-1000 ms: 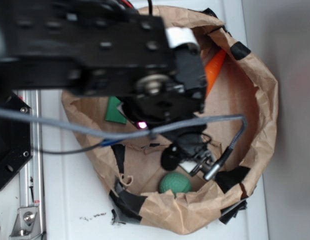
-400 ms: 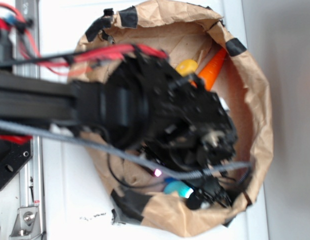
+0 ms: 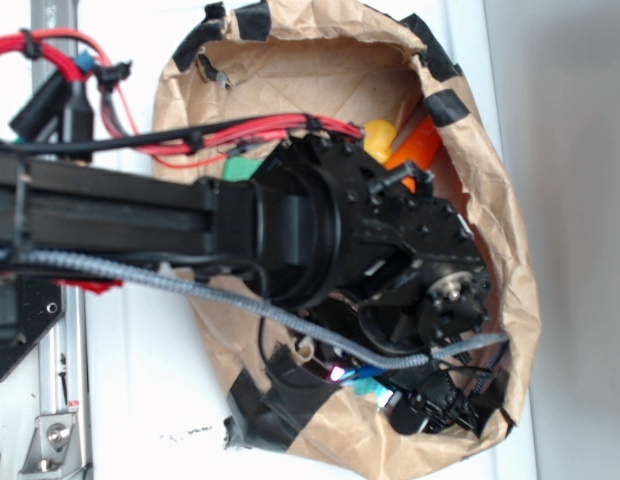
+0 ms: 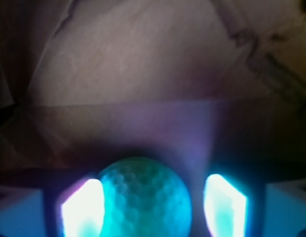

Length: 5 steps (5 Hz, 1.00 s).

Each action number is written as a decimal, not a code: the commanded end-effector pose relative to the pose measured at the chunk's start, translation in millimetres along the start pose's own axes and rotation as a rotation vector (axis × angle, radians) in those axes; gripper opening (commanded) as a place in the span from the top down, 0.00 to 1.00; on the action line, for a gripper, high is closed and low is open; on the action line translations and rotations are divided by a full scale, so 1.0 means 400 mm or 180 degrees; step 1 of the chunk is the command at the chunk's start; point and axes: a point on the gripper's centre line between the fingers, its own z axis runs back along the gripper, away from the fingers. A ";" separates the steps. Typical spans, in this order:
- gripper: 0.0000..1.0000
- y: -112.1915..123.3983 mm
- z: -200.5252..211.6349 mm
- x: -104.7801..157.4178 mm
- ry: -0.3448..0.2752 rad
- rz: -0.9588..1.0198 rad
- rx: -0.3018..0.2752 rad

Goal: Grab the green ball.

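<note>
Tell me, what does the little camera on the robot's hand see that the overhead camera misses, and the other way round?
Only the wrist view clearly shows the green ball, dimpled, sitting between the two glowing fingers of the open gripper. Only the exterior view shows the black arm, a yellow toy, an orange carrot and the paper bag's taped rim. Both show the bag's crumpled brown paper.

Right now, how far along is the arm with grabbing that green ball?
Done: the approach. The gripper is down inside the paper bag, and the green ball sits between its fingers. In hand: closing; a gap shows on the right side. Left: shutting firmly and lifting out.
</note>
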 end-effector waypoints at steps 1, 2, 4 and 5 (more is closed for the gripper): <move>1.00 0.040 0.104 -0.039 -0.0231 -0.0320 0.0027; 1.00 0.073 0.238 -0.032 -0.0736 -0.0682 0.0095; 0.97 0.134 0.395 -0.042 -0.1258 -0.0889 0.0159; 0.00 0.153 0.397 -0.033 -0.1258 -0.0743 0.0122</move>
